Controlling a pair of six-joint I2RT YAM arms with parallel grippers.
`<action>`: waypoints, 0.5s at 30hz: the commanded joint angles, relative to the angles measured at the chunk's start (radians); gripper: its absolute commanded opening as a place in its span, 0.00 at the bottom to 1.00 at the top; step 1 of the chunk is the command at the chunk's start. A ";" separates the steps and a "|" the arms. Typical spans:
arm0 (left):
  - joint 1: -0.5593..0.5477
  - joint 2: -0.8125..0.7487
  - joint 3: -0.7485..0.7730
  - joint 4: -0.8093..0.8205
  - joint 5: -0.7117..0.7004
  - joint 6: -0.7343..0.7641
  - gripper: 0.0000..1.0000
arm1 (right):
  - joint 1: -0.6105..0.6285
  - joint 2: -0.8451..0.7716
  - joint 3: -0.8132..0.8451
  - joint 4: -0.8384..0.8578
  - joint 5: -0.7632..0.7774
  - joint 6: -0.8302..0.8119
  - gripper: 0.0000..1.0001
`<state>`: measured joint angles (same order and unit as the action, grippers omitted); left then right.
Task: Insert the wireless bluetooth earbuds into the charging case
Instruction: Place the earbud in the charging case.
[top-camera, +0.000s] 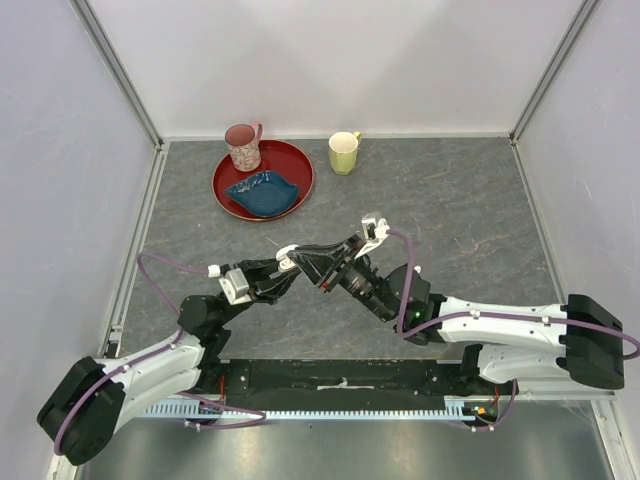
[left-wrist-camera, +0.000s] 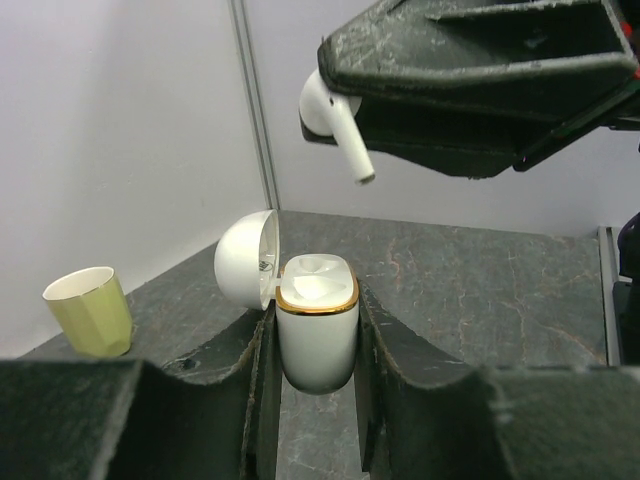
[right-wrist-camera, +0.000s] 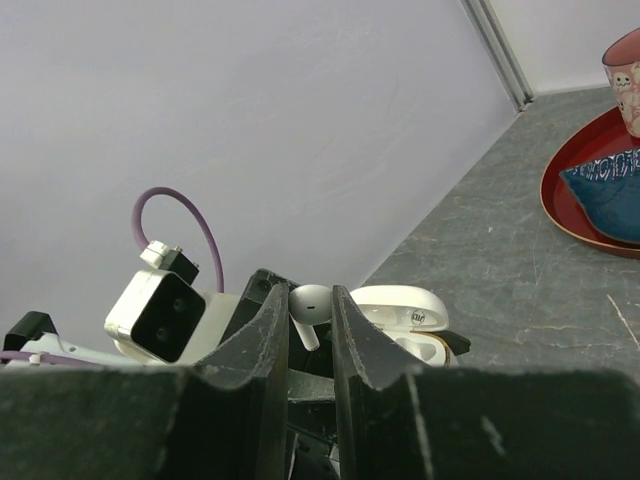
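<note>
The charging case (left-wrist-camera: 317, 335) is white with a gold rim, and its lid (left-wrist-camera: 245, 260) is swung open to the left. My left gripper (left-wrist-camera: 317, 345) is shut on the case body and holds it upright above the table. One white earbud (left-wrist-camera: 330, 108) hangs above and slightly right of the case mouth, stem pointing down. My right gripper (right-wrist-camera: 310, 312) is shut on the earbud (right-wrist-camera: 310, 302) at its bulb. In the right wrist view the open case (right-wrist-camera: 405, 320) shows just right of the fingers. From above, both grippers meet near the table's middle (top-camera: 292, 258).
A red plate (top-camera: 296, 158) with a blue dish (top-camera: 262, 192) and a pink patterned mug (top-camera: 243, 146) stands at the back. A yellow-green mug (top-camera: 344, 152) stands to its right. White walls enclose the table on three sides.
</note>
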<state>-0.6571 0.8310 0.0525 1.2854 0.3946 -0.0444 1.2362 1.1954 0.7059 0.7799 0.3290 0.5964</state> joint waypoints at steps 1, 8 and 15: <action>-0.006 -0.006 -0.020 0.195 -0.020 -0.028 0.02 | 0.023 0.029 -0.009 0.087 0.056 -0.044 0.00; -0.006 -0.023 -0.019 0.190 -0.016 -0.031 0.02 | 0.037 0.062 -0.022 0.117 0.108 -0.063 0.00; -0.006 -0.047 -0.017 0.173 -0.016 -0.034 0.02 | 0.045 0.079 -0.022 0.140 0.130 -0.075 0.00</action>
<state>-0.6586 0.8017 0.0521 1.2896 0.3943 -0.0586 1.2720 1.2648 0.6930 0.8455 0.4347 0.5426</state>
